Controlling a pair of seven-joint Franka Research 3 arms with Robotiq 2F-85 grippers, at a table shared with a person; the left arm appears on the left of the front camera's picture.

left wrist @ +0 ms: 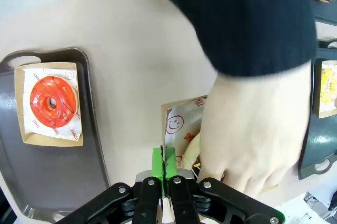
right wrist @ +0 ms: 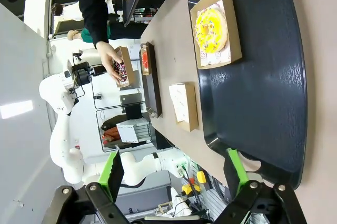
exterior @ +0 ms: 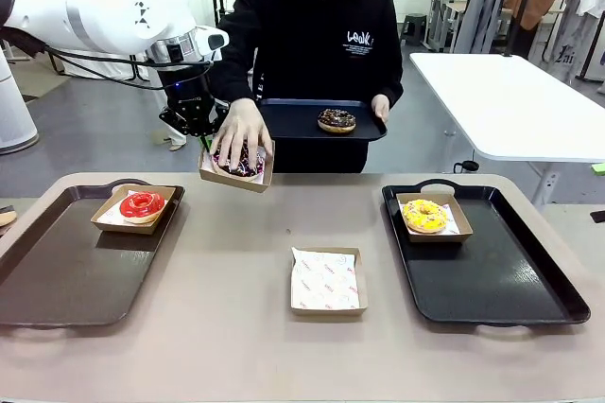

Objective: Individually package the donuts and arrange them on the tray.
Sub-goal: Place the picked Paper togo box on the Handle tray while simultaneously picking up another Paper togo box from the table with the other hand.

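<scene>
Here we see our left gripper (exterior: 200,131) raised above the far edge of the table, its green pads pressed together on the left wall of a small cardboard box (exterior: 235,177). In the left wrist view the pads meet on the box rim and its paper liner, with no gap between them. Inside the box sits the chocolate donut with purple-white sprinkles (exterior: 238,160), and the person's hand (exterior: 241,129) rests on top of it from the far side.

The box extends to the right of our fingers, across in front of the person, so our grip holds one end only while the hand covers the rest. The brown tray (exterior: 57,271) lies below and to our left. It already holds the red donut (exterior: 142,204) in its own box. We judge the left arm the nearer one for setting this box there, once the hand lifts away.

Our right gripper (right wrist: 174,176) hangs with its fingers wide apart, holding nothing, off to the side of the black tray (right wrist: 263,87), where the yellow donut (right wrist: 211,27) sits boxed. An empty lined box (exterior: 326,280) waits mid-table. The person's other hand holds a dark tray (exterior: 293,119) bearing the last chocolate donut (exterior: 337,120).
</scene>
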